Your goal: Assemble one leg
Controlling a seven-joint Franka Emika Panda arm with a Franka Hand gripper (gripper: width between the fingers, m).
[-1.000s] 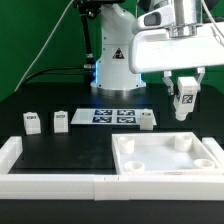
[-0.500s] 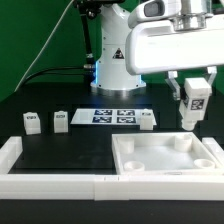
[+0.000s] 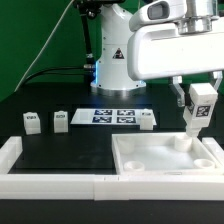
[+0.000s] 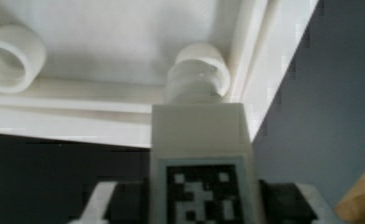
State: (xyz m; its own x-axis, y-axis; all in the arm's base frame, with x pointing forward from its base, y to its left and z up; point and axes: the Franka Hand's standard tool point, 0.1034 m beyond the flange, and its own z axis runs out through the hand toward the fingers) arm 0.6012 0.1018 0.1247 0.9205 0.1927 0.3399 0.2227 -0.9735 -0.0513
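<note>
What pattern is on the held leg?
The leg carries a black-and-white square tag; wrist view shows best.

You'll find the marker board (image 3: 110, 115) lying flat at 12 o'clock from the middle of the dark bench (image 3: 70, 150). The large white tray-like piece (image 3: 150, 158) sits at 4 o'clock, rim up, with round sockets (image 4: 10, 55) near its corners. A white rail (image 3: 50, 182) runs along 6 o'clock, just beside the tray's front edge.
</note>
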